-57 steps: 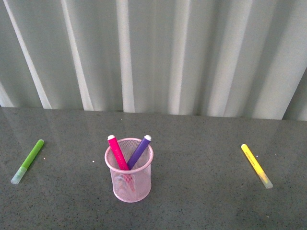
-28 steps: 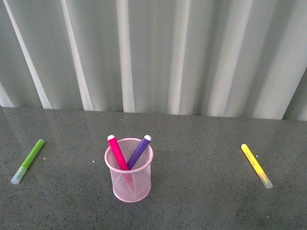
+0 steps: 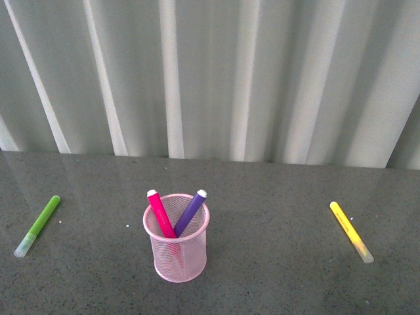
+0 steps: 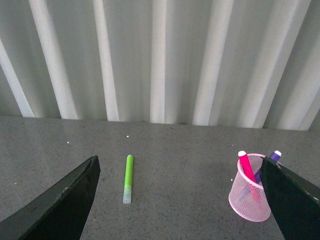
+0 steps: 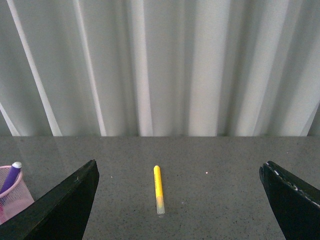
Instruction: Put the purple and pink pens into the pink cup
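The pink cup [image 3: 190, 252] stands upright on the dark grey table, left of centre. The pink pen [image 3: 159, 213] and the purple pen [image 3: 190, 211] both stand inside it, leaning apart with their white ends above the rim. Neither gripper shows in the front view. The left gripper [image 4: 177, 210] is open and empty, above the table, with the cup [image 4: 241, 199], pink pen [image 4: 245, 164] and purple pen [image 4: 275, 155] by one finger. The right gripper [image 5: 177, 205] is also open and empty; the cup [image 5: 17, 196] and purple pen [image 5: 11, 177] show at that view's edge.
A lime-green marker [image 3: 38, 226] lies on the table far left of the cup, also seen between the left fingers [image 4: 128, 179]. A yellow marker [image 3: 351, 231] lies far right, between the right fingers [image 5: 158, 189]. A pale pleated curtain [image 3: 210, 72] closes off the back.
The whole scene sits slightly lower in the front view than before. The pens, cup and loose markers keep the same arrangement.
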Robot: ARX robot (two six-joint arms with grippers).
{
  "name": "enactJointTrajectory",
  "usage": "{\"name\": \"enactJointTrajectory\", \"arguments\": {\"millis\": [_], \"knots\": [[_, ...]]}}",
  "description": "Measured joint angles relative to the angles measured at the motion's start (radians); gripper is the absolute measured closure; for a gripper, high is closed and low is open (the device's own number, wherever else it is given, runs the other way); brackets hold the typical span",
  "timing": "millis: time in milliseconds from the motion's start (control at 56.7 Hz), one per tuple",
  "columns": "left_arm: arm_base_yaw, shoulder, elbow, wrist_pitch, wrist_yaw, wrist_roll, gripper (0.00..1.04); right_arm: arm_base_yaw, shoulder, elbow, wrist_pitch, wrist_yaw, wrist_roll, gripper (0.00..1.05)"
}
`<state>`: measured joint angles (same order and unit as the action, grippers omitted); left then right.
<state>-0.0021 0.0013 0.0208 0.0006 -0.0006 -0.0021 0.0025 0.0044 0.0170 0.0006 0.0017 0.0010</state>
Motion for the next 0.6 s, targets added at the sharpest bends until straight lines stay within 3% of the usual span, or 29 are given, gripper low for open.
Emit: {"name": "enactJointTrajectory", "arguments": {"millis": [600], "knots": [[0.0, 0.0, 0.0, 0.0, 0.0, 0.0, 0.07, 0.0, 0.0, 0.0, 0.0, 0.0, 0.0, 0.07]]}}
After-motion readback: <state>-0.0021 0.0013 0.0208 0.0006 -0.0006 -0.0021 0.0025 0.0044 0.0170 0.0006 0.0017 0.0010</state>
